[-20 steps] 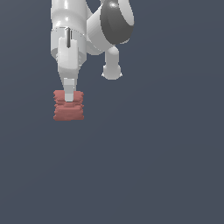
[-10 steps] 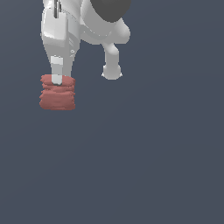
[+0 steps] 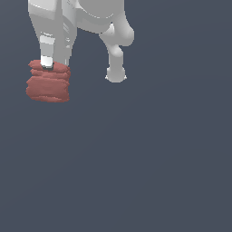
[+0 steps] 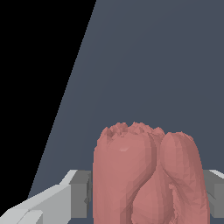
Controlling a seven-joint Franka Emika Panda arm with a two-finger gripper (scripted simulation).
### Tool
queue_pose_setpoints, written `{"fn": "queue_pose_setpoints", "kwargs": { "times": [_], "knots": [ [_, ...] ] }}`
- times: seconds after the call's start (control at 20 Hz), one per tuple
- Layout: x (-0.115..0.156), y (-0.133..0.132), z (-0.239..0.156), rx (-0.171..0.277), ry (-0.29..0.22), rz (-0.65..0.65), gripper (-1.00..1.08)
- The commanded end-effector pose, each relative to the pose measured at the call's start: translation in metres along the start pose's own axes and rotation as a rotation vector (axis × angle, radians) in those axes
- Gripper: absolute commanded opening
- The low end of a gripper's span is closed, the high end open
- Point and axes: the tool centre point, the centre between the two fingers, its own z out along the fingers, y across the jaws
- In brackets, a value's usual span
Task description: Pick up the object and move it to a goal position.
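a plain, flat slate-grey surface (image 3: 149,163) fills the exterior view, unmarked and of one even tone. in the wrist view the same grey plane (image 4: 153,65) stretches away beyond the gripper (image 4: 144,197) and ends at a straight edge, with black past it. whether the red block (image 3: 48,82) between the fingers touches this surface cannot be told.

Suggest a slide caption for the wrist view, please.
Brick-red ridged block sits squeezed between the robot's two grey fingers, above a plain dark floor.
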Motion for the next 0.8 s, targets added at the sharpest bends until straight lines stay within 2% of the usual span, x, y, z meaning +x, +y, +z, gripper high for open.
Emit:
{"fn": "queue_pose_setpoints", "kwargs": {
  "times": [0.0,0.4,0.75],
  "knots": [
    [0.004,-0.005,-0.005,0.017,0.004,0.0,-1.0],
    [0.012,-0.014,-0.015,0.053,0.014,0.001,-1.0],
    [0.015,-0.016,-0.018,0.063,0.017,0.001,-1.0]
  ]
}}
